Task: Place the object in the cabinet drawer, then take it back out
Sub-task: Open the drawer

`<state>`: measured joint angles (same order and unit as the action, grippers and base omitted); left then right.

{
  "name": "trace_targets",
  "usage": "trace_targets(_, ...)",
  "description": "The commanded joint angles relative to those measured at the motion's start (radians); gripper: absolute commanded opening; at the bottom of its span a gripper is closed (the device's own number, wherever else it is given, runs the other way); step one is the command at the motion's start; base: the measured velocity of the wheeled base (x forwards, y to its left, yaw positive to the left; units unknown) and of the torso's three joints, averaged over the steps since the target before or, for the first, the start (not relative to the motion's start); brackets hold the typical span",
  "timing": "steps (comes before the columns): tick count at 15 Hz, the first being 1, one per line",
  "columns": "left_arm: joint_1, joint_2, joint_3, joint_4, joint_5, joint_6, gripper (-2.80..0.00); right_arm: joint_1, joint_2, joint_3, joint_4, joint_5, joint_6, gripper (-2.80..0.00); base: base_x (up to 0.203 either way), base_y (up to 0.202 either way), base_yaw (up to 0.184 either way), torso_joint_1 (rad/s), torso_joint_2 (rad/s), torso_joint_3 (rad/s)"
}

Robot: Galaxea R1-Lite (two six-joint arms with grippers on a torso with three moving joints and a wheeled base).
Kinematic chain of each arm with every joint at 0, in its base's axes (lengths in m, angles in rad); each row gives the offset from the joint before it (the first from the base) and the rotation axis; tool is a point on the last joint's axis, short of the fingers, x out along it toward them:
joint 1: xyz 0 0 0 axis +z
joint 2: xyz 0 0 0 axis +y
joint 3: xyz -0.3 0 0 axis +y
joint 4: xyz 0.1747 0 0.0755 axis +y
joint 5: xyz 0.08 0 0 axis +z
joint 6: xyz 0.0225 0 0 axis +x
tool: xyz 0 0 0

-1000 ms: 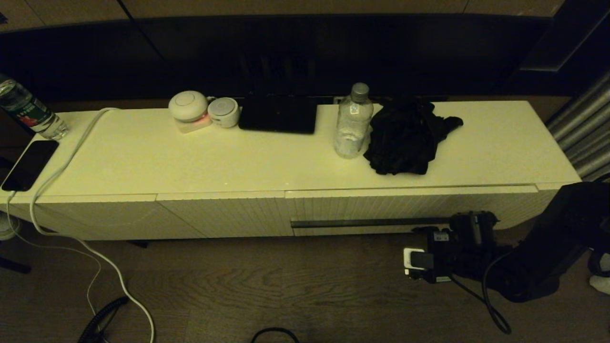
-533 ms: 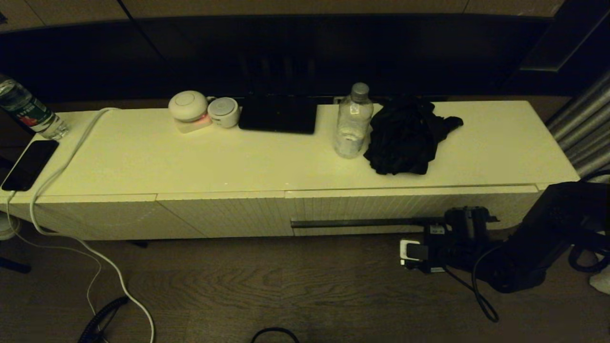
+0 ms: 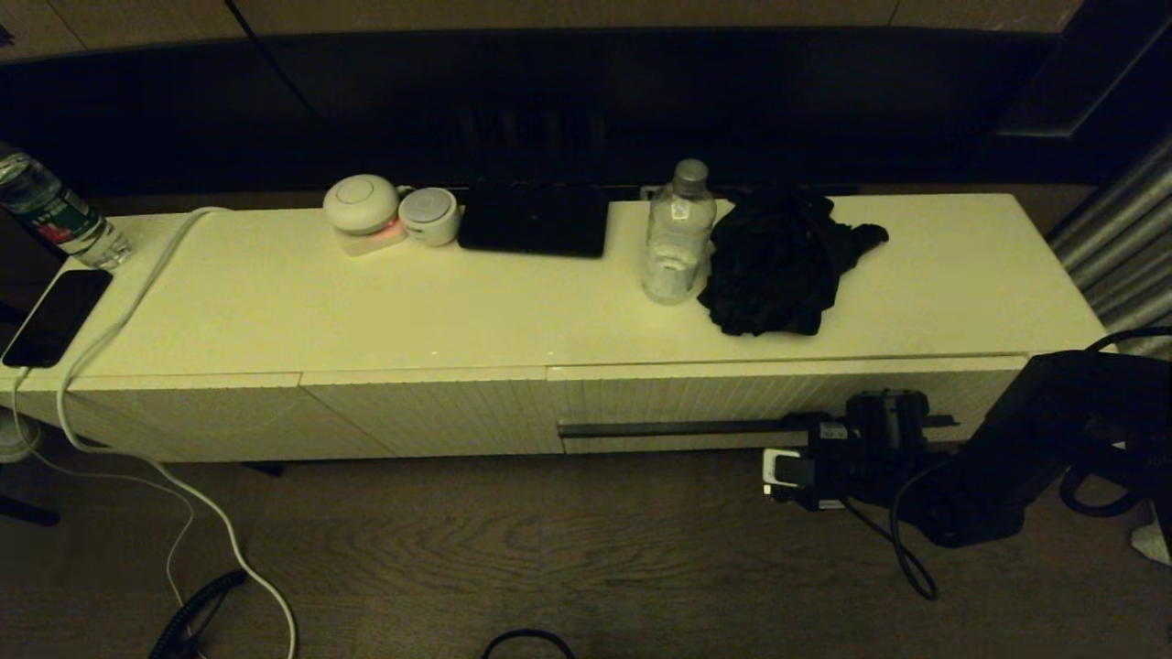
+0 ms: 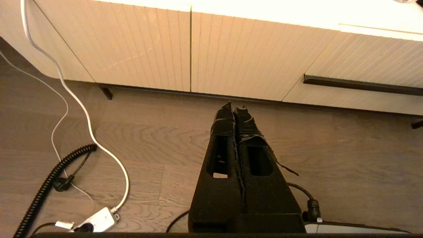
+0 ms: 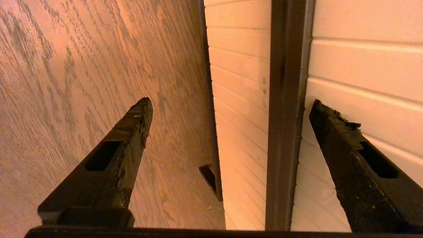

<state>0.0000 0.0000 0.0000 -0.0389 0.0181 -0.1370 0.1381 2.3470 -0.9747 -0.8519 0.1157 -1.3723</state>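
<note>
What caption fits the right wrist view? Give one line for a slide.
Open right gripper straddling the dark handle slot of the closed cabinet drawer, above wood floor.

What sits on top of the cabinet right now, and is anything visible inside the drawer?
On the cabinet top: a clear bottle, a crumpled black cloth, a black flat device, two round white gadgets, a phone and a white cable. The cabinet drawer is closed, so its inside is hidden.

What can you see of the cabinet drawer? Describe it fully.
The cabinet drawer is wide, shallow and cream-white, with a finely ribbed front and a long dark handle slot. It sits closed, flush under the cabinet top, right of the plain ribbed panels. The right gripper, fingers apart, straddles the slot; contact is unclear.
</note>
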Motion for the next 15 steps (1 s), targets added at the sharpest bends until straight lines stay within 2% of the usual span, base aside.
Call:
trace_targets(1,0.0,-0.002,0.0,0.0,0.0,-0.001,-2.8,-0.002,0.023,-0.024,-0.01,-0.005,-0.007,0.0,0.0,0.0,0.0,0.0,0.0,0.0)
trace_targets(8,0.0,-0.002,0.0,-0.001,0.0,-0.001,-2.8,-0.002,0.047,-0.015,-0.01,-0.01,-0.005,0.0,0.0,0.0,0.0,0.0,0.0,0.0)
trace_targets(15,0.0,-0.002,0.0,-0.001,0.0,-0.001,-2.8,0.009,-0.009,0.138,-0.005,-0.013,-0.005,0.0,0.0,0.0,0.0,0.0,0.0,0.0)
